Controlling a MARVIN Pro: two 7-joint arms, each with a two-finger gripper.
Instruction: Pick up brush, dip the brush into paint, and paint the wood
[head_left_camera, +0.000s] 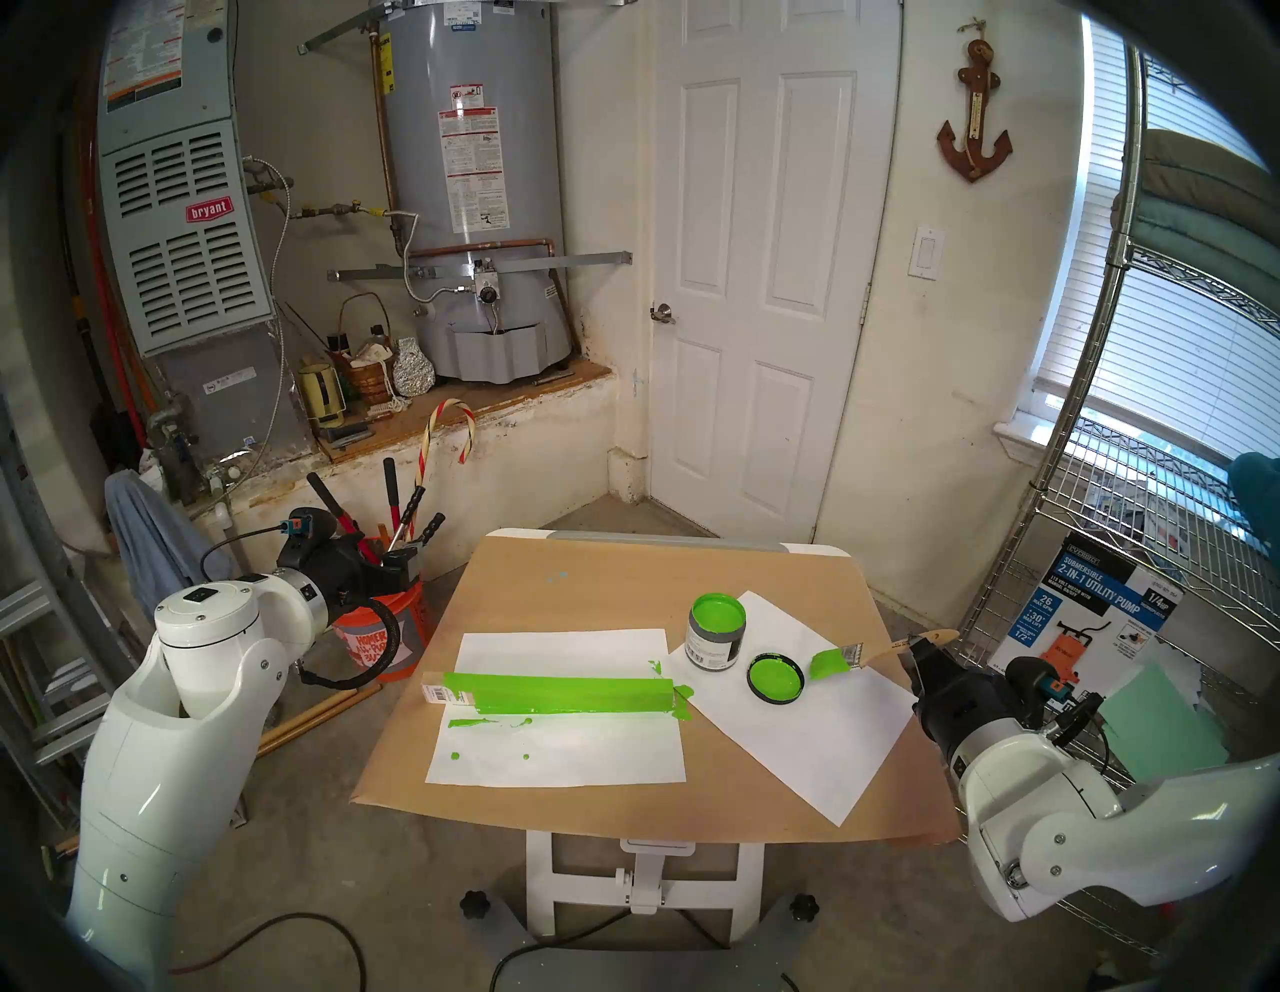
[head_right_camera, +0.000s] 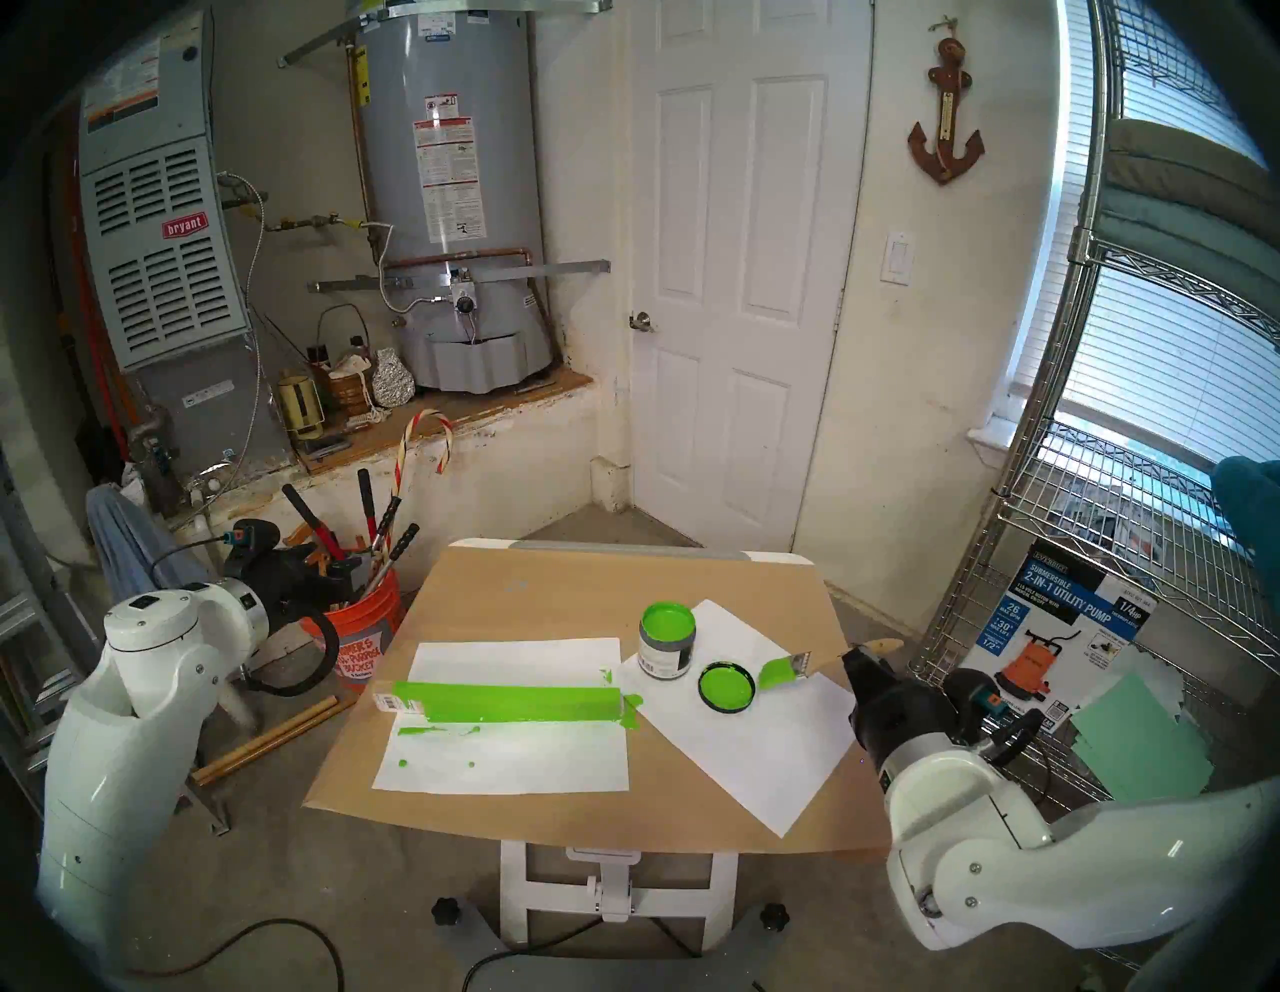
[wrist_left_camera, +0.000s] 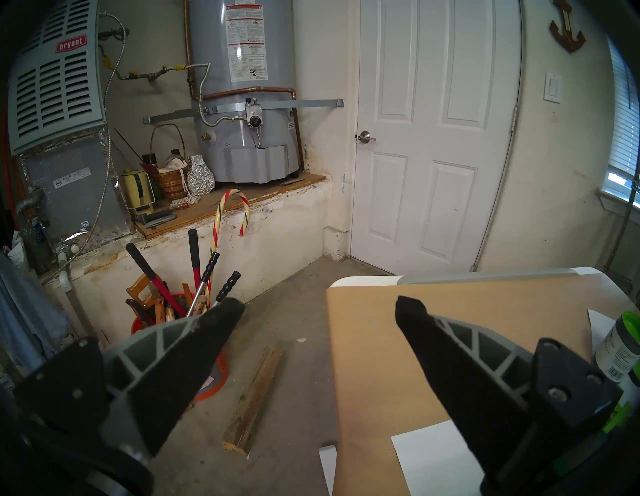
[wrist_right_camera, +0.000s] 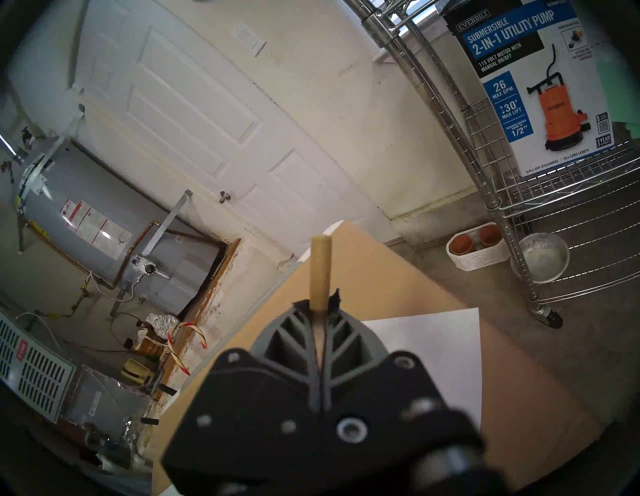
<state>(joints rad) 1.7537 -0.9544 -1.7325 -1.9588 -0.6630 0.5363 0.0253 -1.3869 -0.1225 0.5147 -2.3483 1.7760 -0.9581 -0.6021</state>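
Done: wood (head_left_camera: 557, 693) mostly green | Right gripper (head_left_camera: 925, 648) pinched loaded brush (head_left_camera: 841, 660) near paint (head_left_camera: 717, 634) | Left gripper (wrist_left_camera: 318, 308) spread, empty | Left: sticker end bare

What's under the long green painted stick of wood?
The long green-painted wooden strip lies on a white paper sheet smeared with green, over brown paper covering the table. Whether paint has spread beneath the strip is hidden.
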